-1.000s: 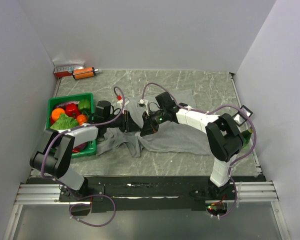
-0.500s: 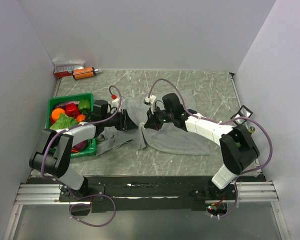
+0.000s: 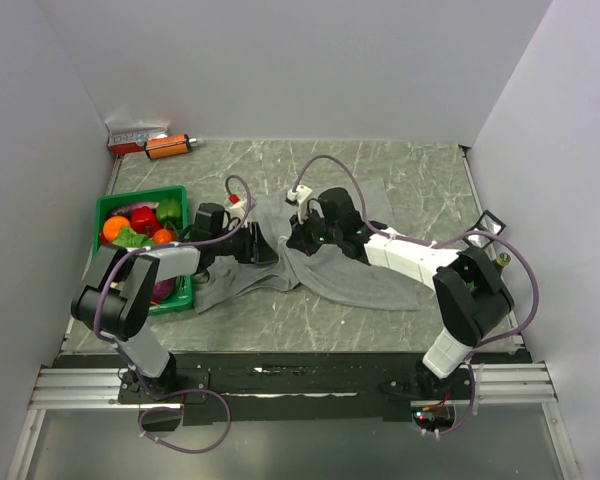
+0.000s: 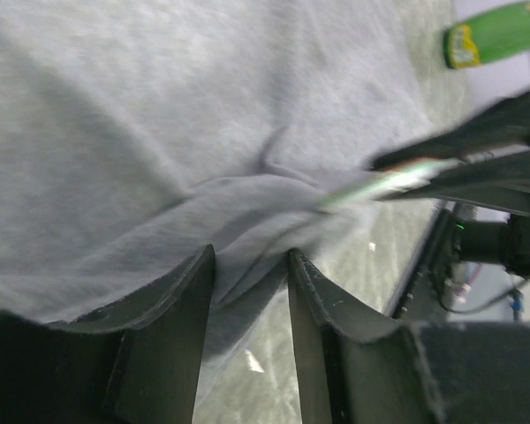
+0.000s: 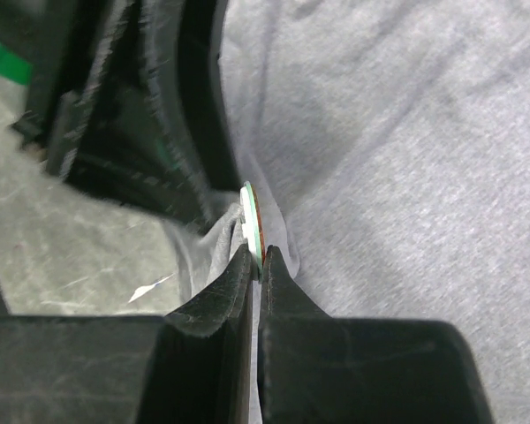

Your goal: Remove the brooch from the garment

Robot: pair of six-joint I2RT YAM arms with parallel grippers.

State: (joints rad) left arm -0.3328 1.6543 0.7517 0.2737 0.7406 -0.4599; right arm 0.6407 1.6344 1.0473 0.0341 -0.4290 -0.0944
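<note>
The grey garment (image 3: pixel 355 270) lies rumpled across the middle of the table. My left gripper (image 3: pixel 258 246) is at its left part, and a fold of the cloth (image 4: pixel 247 238) sits between its fingers (image 4: pixel 190 291). My right gripper (image 3: pixel 298 238) is right beside it, shut on the brooch (image 5: pixel 251 228). The brooch is a thin whitish disc with a green rim, seen edge-on, still against a pulled-up peak of the garment (image 5: pixel 406 132). In the left wrist view the brooch (image 4: pixel 384 181) shows blurred at the right gripper's tips. It is hidden in the top view.
A green crate (image 3: pixel 108 207) of toy fruit and vegetables stands left of the garment. An orange object (image 3: pixel 170 146) and a red-and-white box (image 3: pixel 135 135) lie at the back left corner. A green bottle (image 4: pixel 503 31) lies near the table's right edge.
The right gripper has moved back. The left gripper has shifted slightly, and the cloth between them is more bunched.
</note>
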